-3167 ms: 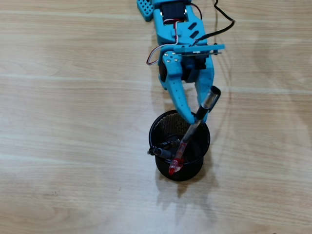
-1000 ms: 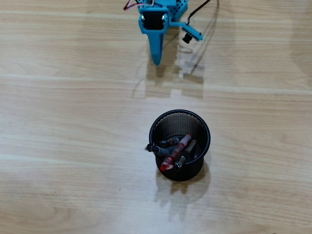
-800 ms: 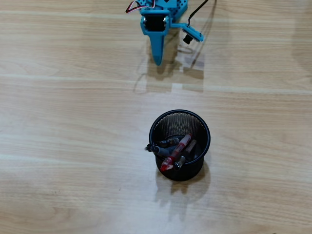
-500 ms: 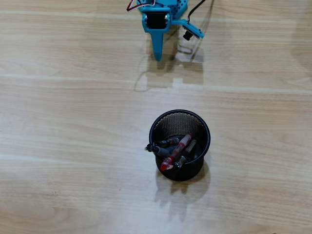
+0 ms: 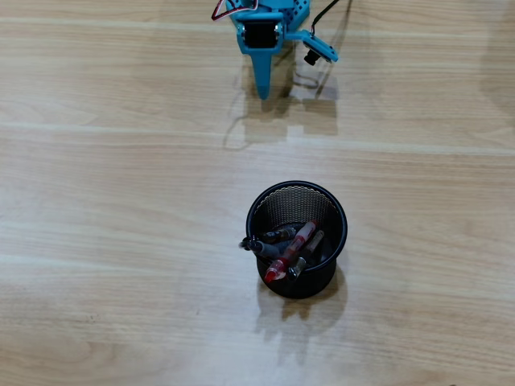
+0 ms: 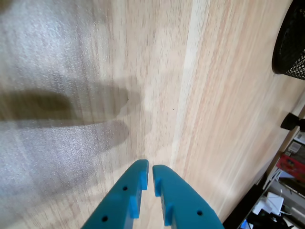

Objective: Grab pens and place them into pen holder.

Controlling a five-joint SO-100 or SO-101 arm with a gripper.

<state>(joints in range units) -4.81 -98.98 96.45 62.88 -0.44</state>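
The pen holder, a round black wire-mesh cup, stands on the wooden table a little right of centre in the overhead view. Several pens lean inside it, a red-and-clear one among dark ones, their ends poking over the lower rim. My blue gripper is far from the cup, near the top edge of that view, with its tip pointing down. In the wrist view the two blue fingers lie almost together with nothing between them; the gripper is shut. A slice of the pen holder shows at the top right.
Bare wood table surrounds the cup on all sides. A black cable trails from the arm at the top. In the wrist view the table's edge runs at the lower right, with clutter beyond it.
Three seconds ago the gripper held the black-and-clear pen over the cup. That pen now lies inside it, and the arm has pulled back to the top. It has barely moved in the last second.
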